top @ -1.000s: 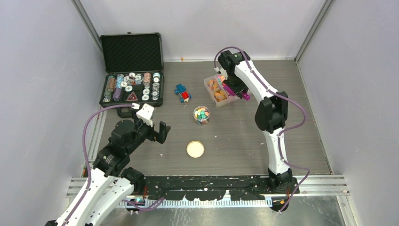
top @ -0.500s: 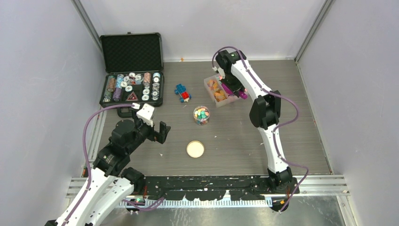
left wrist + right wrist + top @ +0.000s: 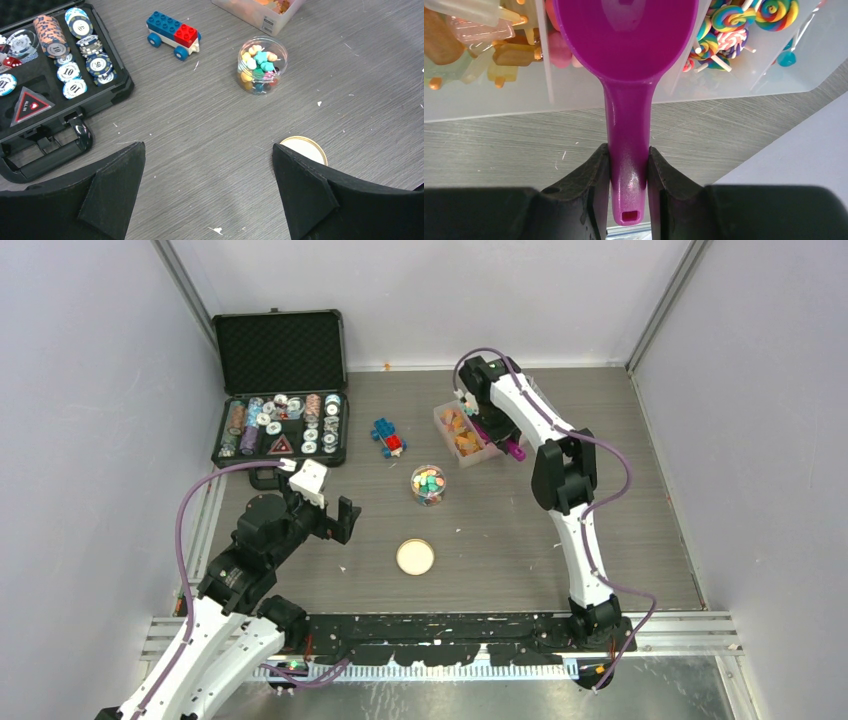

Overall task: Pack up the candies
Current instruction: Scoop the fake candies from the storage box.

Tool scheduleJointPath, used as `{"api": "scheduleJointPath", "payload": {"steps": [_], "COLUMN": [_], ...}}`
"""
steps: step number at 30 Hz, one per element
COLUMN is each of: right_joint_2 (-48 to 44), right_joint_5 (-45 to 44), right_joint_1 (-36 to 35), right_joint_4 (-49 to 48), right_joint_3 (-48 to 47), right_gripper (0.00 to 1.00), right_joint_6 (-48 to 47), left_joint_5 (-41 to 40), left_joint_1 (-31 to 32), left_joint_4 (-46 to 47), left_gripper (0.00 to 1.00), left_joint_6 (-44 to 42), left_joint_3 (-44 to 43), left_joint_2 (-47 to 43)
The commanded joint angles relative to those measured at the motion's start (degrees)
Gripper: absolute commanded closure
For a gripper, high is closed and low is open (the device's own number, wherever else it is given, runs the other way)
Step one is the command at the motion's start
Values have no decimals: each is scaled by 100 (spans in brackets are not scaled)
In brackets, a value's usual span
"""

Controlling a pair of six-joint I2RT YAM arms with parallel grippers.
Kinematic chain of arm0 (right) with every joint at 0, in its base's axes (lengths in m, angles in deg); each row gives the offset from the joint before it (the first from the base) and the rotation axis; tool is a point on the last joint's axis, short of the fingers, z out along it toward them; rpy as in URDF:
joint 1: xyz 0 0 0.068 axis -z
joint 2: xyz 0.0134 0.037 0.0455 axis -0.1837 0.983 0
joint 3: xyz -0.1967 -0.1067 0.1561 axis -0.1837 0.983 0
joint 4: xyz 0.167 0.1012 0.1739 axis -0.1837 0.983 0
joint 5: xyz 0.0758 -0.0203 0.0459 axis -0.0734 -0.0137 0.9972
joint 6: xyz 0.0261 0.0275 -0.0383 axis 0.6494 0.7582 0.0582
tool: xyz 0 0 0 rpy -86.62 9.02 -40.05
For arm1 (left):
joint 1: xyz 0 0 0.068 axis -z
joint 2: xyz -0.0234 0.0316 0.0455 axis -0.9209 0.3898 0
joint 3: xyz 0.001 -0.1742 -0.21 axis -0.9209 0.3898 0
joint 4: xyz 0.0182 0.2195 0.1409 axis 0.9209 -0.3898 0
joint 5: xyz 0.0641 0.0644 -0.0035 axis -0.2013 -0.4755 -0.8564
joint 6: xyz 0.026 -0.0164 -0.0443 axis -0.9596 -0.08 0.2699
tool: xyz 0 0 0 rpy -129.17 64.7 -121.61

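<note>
Candies [image 3: 731, 22], tiny and multicoloured, heaped in compartments of clear plastic divided box [image 3: 489, 105], directly ahead of right tool [image 3: 629, 167]; more candies in small clear round jar [image 3: 280, 50], ahead of left tool [image 3: 207, 147] and slightly to its right. Right tool pinching handle of purple plastic scoop [image 3: 624, 45], scoop bowl over box. Left tool spread wide, gripping nothing, above grey wood-grain counter [image 3: 200, 125]; round white gold-rimmed lid near its right finger.
</note>
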Motion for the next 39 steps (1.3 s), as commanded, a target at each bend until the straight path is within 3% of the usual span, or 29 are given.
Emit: {"api": "scheduleJointPath", "payload": {"steps": [1,32,39], "right_joint_2": [-445,-982,-1616], "right_joint_5": [103,525,557], "right_joint_1": [52,297,306], "right_joint_4": [-713,-2130,-2831], "right_joint_3": [199,1569,2370], "right_gripper": [100,100,100], "right_joint_6": [147,257,175], "left_joint_5": [-86,-104,-87], "left_joint_1": [12,12,17], "left_joint_4": [135,133,150], "left_gripper": [0,0,0], "left_joint_6": [-101,-119,-119], "left_joint_3": [-6,-6,-12], "left_joint_2": [-16,-28,-21]}}
